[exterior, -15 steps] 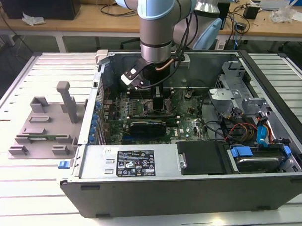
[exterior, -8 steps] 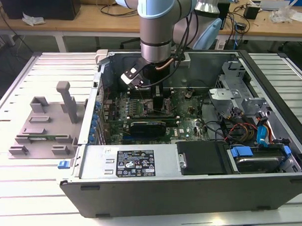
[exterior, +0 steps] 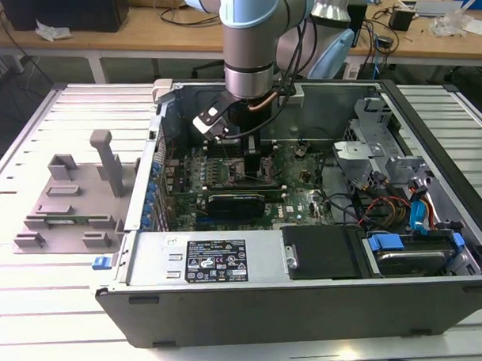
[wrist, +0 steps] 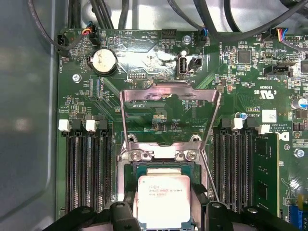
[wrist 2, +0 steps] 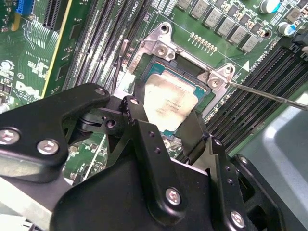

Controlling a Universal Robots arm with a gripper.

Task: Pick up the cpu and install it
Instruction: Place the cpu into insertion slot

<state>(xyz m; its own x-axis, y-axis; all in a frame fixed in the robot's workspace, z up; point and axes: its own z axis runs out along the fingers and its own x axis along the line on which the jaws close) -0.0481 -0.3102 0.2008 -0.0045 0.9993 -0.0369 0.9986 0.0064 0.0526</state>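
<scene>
The cpu [wrist: 163, 199], a small square chip with a shiny silver top, lies level in the opening of the metal-framed socket [wrist: 163, 154] on the green motherboard. My gripper [wrist: 164, 214] reaches down into the open computer case [exterior: 300, 309], shut on the cpu, with one black finger [wrist 2: 132, 113] against each of two opposite sides. In the second wrist view the cpu [wrist 2: 168, 103] shows between the gripper [wrist 2: 163, 122] fingers, its green rim just inside the socket frame [wrist 2: 159, 45]. The socket's load plate [wrist: 168, 94] stands swung open. In the exterior view the gripper [exterior: 240, 153] hangs over the board's middle.
Black memory slots [wrist: 86, 168] flank the socket on both sides. A thin wire lever [wrist 2: 269, 95] sticks out beside it. A grey plastic tray [exterior: 66, 198] with upright blocks lies at the exterior view's left of the case. Cables and drive bays [exterior: 399, 202] crowd the case's right part.
</scene>
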